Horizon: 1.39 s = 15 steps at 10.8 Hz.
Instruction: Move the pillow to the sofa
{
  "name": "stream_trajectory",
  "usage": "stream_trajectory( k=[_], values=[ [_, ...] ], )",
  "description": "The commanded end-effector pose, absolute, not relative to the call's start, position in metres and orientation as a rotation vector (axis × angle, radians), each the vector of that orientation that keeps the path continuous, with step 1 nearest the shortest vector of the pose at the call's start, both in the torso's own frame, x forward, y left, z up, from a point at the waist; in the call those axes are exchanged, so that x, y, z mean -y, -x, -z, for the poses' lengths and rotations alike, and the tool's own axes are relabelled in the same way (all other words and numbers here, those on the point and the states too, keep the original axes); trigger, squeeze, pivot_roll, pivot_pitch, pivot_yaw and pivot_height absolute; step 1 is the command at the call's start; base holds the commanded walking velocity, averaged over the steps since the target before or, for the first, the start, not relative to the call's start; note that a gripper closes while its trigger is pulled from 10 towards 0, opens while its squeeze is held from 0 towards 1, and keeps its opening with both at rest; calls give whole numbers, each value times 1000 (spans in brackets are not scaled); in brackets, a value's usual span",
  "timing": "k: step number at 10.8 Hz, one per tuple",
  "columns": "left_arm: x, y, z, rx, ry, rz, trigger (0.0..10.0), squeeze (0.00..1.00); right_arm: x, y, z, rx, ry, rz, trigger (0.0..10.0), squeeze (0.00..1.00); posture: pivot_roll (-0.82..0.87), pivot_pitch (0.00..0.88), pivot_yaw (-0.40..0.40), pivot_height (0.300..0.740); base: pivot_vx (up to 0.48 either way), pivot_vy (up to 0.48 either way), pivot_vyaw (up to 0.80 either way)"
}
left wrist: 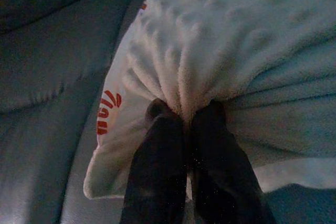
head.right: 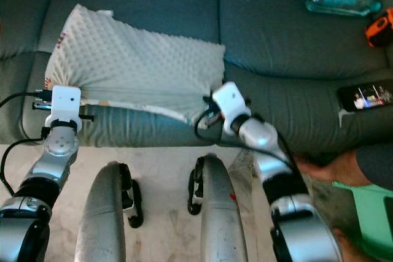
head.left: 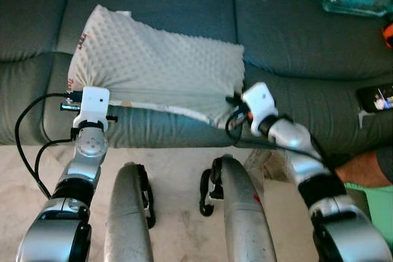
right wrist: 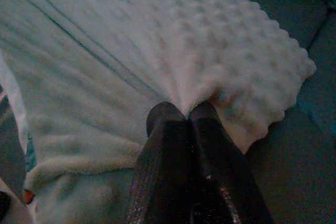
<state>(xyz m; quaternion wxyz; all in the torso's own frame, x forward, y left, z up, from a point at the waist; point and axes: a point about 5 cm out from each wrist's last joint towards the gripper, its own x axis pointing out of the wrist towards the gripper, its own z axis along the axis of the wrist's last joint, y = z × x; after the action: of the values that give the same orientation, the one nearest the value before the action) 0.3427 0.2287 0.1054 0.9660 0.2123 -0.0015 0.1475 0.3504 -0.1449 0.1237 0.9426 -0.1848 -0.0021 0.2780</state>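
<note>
- Pillow [head.left: 161, 72]: lying on the sofa [head.left: 295, 47] seat, near edge just short of the front (bumpy white cover bunched at both grips).
- Left pincer [left wrist: 185, 124]: fingers clamped on the pillow's near left edge.
- Right pincer [right wrist: 179, 113]: clamped on its near right corner.
- Step, as you may judge it: placement, nearly done.
- Next: push it deeper if you wish, part both pincers, draw back without snagging the cover.
</note>
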Motion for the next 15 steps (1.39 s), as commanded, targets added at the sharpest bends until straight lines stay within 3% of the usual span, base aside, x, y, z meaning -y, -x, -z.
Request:
stream_trajectory(
  k=[1, 5, 6, 7, 13, 15],
  values=[
    [-284, -322, -99, -82, -418, -552, 10000, 0, 197, -346, -110, -99, 377, -403, 10000, 0, 8, 480, -67, 630, 0, 0, 0],
    [-309, -309, -100, -104, -426, -659, 10000, 0, 179, -358, -123, -28, 467, -541, 10000, 0, 35, 483, -60, 630, 0, 0, 0],
    [-310, -310, -101, -107, -423, -664, 10000, 0, 180, -359, -122, -37, 465, -543, 10000, 133, 32, 482, -62, 630, 0, 0, 0],
    [-309, -310, -100, -110, -400, -661, 10000, 1000, 183, -358, -120, -36, 462, -539, 10000, 1000, 29, 477, -62, 630, 0, 0, 0],
    [-293, -317, -101, -87, -351, -586, 10000, 1000, 196, -353, -111, -33, 438, -428, 10000, 1000, 25, 427, -67, 630, 0, 0, 0],
    [-274, -316, -89, -117, -308, -518, 10000, 1000, 179, -349, -112, 33, 346, -382, 10000, 1000, 27, 406, -61, 630, 0, 0, 0]
  ],
)
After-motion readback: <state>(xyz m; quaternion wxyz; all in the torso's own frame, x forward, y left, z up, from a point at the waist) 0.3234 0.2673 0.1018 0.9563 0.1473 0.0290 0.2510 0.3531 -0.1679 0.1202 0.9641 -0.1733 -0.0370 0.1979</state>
